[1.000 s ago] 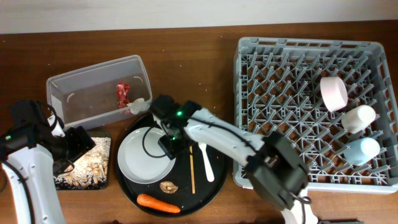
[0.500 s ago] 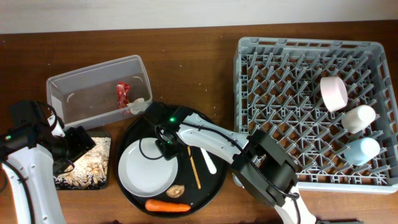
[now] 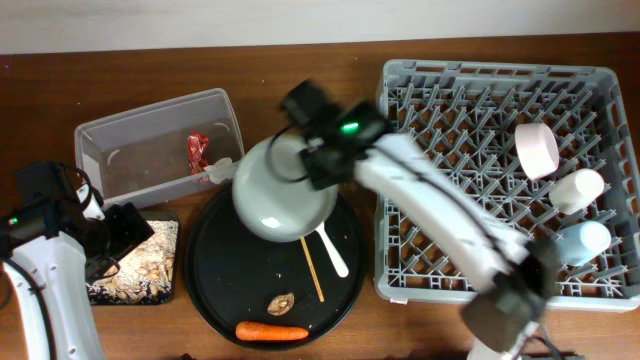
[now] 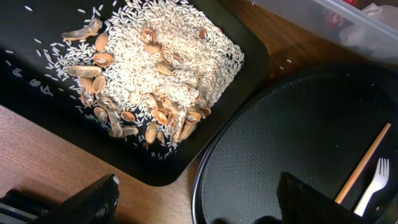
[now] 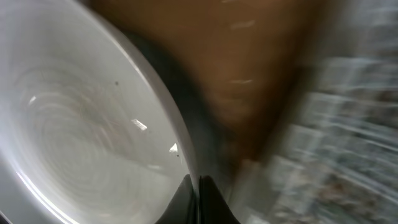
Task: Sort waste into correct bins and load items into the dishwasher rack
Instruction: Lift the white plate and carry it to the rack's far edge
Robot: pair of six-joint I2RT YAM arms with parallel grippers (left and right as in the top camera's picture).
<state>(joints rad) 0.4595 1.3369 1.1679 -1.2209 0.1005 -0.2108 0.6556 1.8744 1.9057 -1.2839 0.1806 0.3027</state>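
Note:
My right gripper (image 3: 318, 165) is shut on the rim of the white plate (image 3: 280, 200), which hangs tilted above the back of the round black tray (image 3: 225, 295). In the right wrist view its fingertips (image 5: 198, 185) pinch the plate (image 5: 81, 124) edge, and the picture is blurred. My left gripper (image 3: 125, 228) is open and empty over the edge of the shallow black tray (image 4: 37, 99) of food scraps (image 4: 161, 68). On the round tray lie a carrot (image 3: 265, 332), a brown lump (image 3: 280, 301), a wooden stick (image 3: 313, 268) and a white fork (image 3: 332, 255).
The clear tub (image 3: 160, 145) at back left holds a red wrapper (image 3: 197, 150) and crumpled paper (image 3: 222, 170). The grey rack (image 3: 470, 170) on the right carries a pink bowl (image 3: 537, 150), a white cup (image 3: 578, 190) and a light-blue cup (image 3: 583, 240) along its right side.
My right gripper shut on the plate's rim and lifted it off the round tray, up and toward the back right. The left arm has not moved.

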